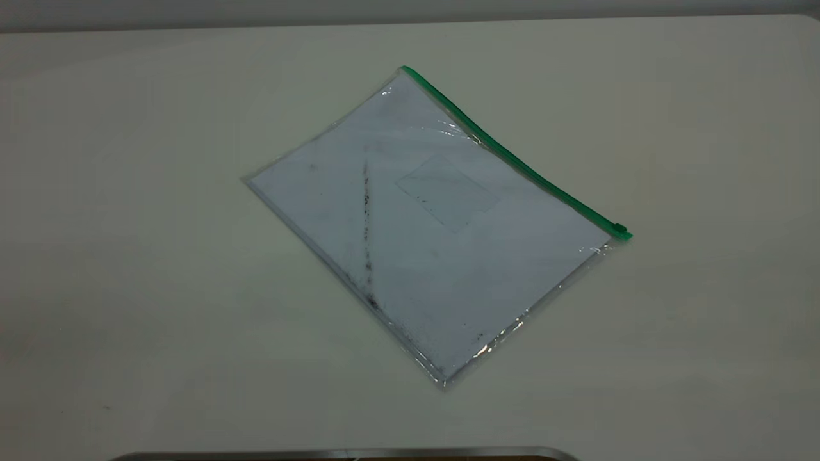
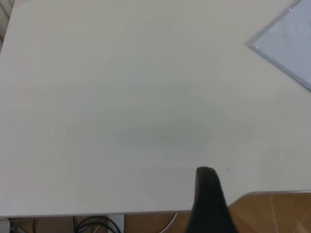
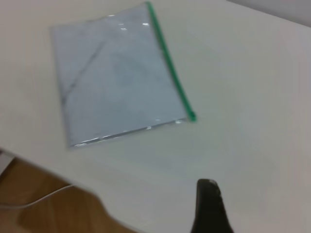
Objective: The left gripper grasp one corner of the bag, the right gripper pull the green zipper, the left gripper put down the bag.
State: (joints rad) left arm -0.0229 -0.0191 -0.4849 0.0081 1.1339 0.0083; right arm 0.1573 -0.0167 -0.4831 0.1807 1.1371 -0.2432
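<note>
Starting nearest, at the front edge of the pale table (image 1: 128, 288): a thin strip of metal rim (image 1: 346, 453), just peeking in. Up from there to the bag (image 1: 435, 256), lying flat around the middle of the table, turned diamond-wise, with one corner pointing near, one far, one left, one right. Clear plastic pouch with a white sheet (image 1: 512, 269) inside. Running from the near-left edge up toward the far side, a dark smudge line (image 1: 367, 224). Just right of that, a small clear pocket (image 1: 447, 192), about mid-bag. Then along the far-right edge, the green zipper (image 1: 512, 160), stretched from the far corner down to the right corner, with the slider tab (image 1: 619, 228) sitting at the right-hand end.

Over to the left wrist camera: the left end effector (image 2: 208, 199), only a dark sliver of it in shot, hovering above bare table well apart from the bag (image 2: 286, 39), just one corner of that showing. Wide or narrow? Cannot tell. Beyond the table edge, wooden floor (image 2: 272, 213) and some dark cables (image 2: 95, 224).

And the right wrist camera: the right end effector (image 3: 209, 206), likewise just a dark sliver, well apart from the bag (image 3: 116, 77), with the slider end of the green zipper (image 3: 170, 63) the closest part to it. Wide or narrow, cannot tell here either. Off the table edge, wooden floor (image 3: 48, 218) and a white cable (image 3: 43, 196).
</note>
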